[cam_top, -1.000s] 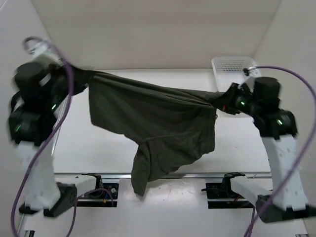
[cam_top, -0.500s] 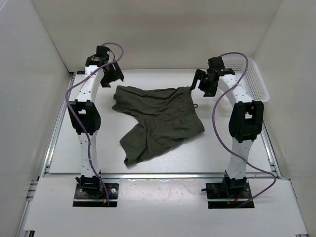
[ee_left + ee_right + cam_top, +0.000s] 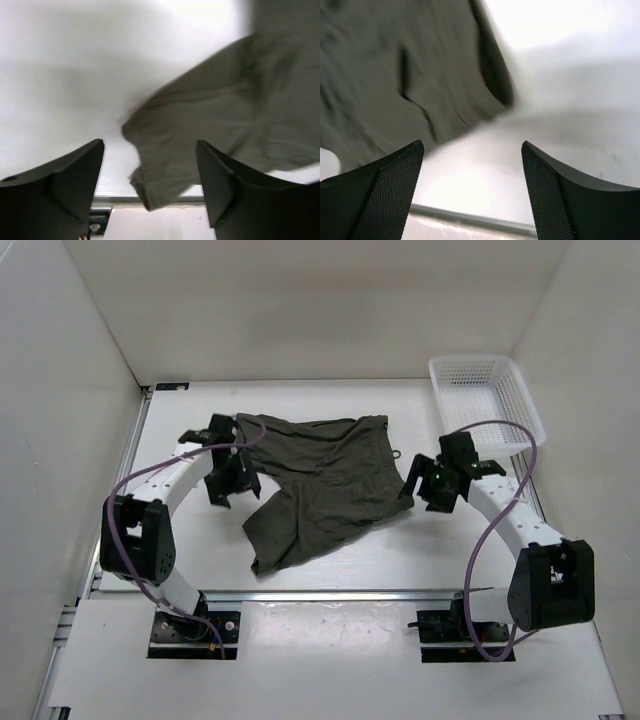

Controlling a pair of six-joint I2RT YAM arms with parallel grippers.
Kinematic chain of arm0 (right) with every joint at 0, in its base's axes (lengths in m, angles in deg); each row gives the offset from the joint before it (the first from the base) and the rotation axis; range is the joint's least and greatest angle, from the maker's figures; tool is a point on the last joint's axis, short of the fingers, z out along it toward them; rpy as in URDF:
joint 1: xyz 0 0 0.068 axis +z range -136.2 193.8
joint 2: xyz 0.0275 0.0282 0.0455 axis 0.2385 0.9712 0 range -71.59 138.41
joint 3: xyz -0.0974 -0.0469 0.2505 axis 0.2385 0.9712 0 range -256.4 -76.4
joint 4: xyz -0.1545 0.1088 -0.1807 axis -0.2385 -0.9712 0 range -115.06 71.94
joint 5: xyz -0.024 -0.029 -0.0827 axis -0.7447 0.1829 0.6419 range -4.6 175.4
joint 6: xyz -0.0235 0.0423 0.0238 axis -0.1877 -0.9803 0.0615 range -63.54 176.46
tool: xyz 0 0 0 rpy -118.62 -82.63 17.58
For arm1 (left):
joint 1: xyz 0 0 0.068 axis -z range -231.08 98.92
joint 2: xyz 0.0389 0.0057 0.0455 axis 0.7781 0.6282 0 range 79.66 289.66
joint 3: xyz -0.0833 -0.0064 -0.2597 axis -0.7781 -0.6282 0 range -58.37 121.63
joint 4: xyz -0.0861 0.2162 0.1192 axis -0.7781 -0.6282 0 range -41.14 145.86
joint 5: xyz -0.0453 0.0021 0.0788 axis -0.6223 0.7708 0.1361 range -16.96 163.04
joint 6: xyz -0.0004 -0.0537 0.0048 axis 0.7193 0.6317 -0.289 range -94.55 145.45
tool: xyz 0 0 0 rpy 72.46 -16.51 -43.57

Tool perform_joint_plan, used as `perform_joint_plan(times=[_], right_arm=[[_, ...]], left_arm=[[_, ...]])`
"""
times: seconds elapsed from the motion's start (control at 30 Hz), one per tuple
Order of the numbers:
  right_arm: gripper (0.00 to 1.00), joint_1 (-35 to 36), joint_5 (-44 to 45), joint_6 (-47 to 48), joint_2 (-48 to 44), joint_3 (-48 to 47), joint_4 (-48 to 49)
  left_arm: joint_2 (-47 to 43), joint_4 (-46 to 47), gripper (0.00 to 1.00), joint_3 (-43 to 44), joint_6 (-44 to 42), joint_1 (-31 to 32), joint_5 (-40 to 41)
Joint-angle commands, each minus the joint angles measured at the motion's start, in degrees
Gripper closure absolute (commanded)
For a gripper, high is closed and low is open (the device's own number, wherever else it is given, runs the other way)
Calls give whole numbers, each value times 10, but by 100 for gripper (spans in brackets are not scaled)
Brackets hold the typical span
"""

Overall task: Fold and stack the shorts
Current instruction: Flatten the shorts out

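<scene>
shorts (image 3: pixel 325 475): laid out unfolded mid-counter (image 3: pixel 190 545), waistband toward 3 o'clock | left hand (image 3: pixel 150 143): fingers apart, empty, shorts' 9 o'clock | right hand (image 3: pixel 472 143): apart, empty, 3 o'clock | remaining: fold, stack

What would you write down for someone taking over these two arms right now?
Left gripper: open, holding nothing, low over the left edge of the shorts.
Right gripper: open, holding nothing, by the shorts' right edge.
Shorts: lying spread out but rumpled on the table, waistband at the right side, one leg trailing toward the near edge.
White basket: far right corner, nothing visible in it.
Done: no fold shows yet.
Left: fold the shorts, then stack them.
</scene>
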Motion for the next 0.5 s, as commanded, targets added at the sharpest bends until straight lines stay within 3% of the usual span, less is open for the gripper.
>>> perform_joint_plan(times=[0.0, 0.1, 0.23, 0.4, 0.47], right_arm=[[17, -1, -12, -18, -28, 43, 9], [17, -1, -12, -19, -41, 64, 9], [15, -6, -17, -30, -41, 70, 9], [10, -32, -51, -35, -28, 88, 21], [10, -41, -66, -40, -21, 94, 28]], left_arm=[[12, 46, 13, -77, 27, 0, -38], [45, 76, 13, -104, 33, 0, -43], [86, 102, 22, -104, 44, 6, -43], [118, 107, 90, -85, 39, 6, -50], [118, 107, 90, -78, 34, 0, -55]])
